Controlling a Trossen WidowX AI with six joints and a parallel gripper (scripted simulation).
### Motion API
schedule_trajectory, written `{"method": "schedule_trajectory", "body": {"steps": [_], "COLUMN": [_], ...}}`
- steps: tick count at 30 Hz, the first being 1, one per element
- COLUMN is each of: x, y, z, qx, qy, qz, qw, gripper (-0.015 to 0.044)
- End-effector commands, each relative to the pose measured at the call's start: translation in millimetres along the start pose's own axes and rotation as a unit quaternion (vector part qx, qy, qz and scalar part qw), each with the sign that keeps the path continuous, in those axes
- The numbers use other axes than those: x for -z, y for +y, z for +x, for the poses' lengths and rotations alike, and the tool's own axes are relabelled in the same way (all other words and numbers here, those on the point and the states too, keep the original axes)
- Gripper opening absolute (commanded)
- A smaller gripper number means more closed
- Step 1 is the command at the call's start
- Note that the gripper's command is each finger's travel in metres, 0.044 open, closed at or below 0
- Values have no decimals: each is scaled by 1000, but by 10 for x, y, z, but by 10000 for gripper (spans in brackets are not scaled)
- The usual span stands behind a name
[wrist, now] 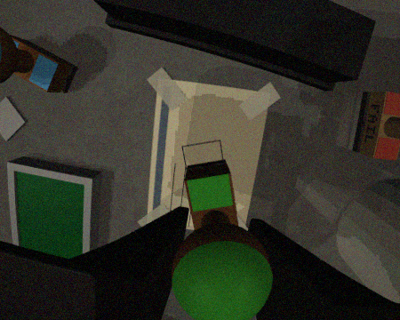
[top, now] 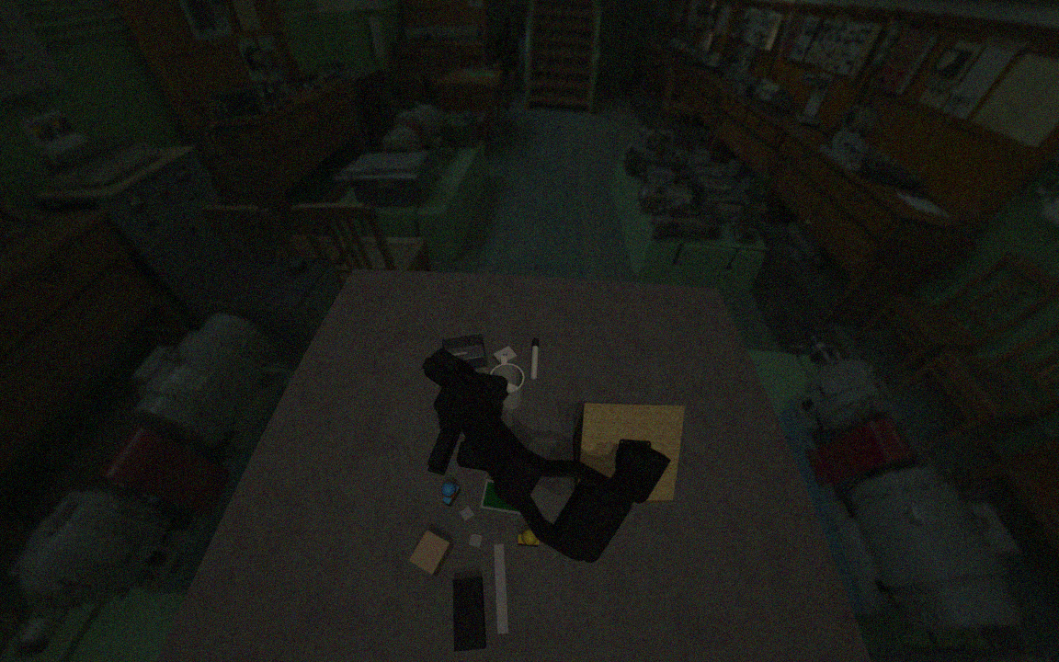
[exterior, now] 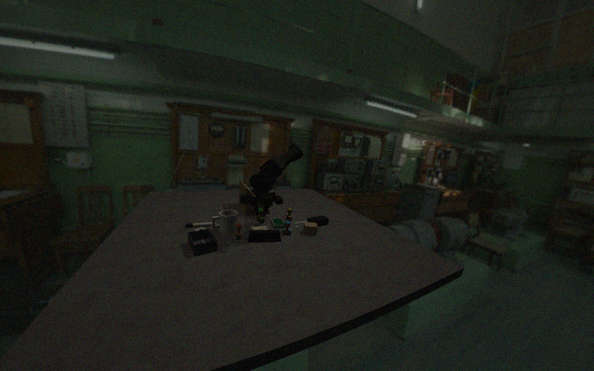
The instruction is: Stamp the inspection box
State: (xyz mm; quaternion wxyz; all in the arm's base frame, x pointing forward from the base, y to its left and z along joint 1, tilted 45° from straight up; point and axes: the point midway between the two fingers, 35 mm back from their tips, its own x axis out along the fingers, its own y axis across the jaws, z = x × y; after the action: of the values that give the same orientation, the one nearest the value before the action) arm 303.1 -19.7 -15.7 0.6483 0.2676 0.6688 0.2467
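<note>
One green-knobbed stamp [exterior: 260,214] [wrist: 220,262] is gripped in my claw [exterior: 261,216] [wrist: 218,223], over the card [wrist: 227,116], overlapping the box outline from my wrist view.

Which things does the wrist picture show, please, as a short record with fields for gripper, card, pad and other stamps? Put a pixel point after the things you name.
gripper: shut on green stamp [wrist: 222,277]
card: taped, under green stamp in this view; contact cannot be told
box: outlined on card [wrist: 224,120], partly hidden
pad: green [wrist: 49,213], left of card in picture
other stamps: blue stamp [wrist: 42,71]; FAIL stamp [wrist: 384,126]
</note>
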Motion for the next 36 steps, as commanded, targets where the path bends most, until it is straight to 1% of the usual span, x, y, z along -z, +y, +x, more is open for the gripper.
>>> {"method": "schedule_trajectory", "body": {"steps": [1,36], "x": [10,21], "y": [4,18], "z": [47,278], "qx": [-2,-2], "qy": [2,0], "qz": [4,4], "qw": [1000,1000], "gripper": [0,0]}}
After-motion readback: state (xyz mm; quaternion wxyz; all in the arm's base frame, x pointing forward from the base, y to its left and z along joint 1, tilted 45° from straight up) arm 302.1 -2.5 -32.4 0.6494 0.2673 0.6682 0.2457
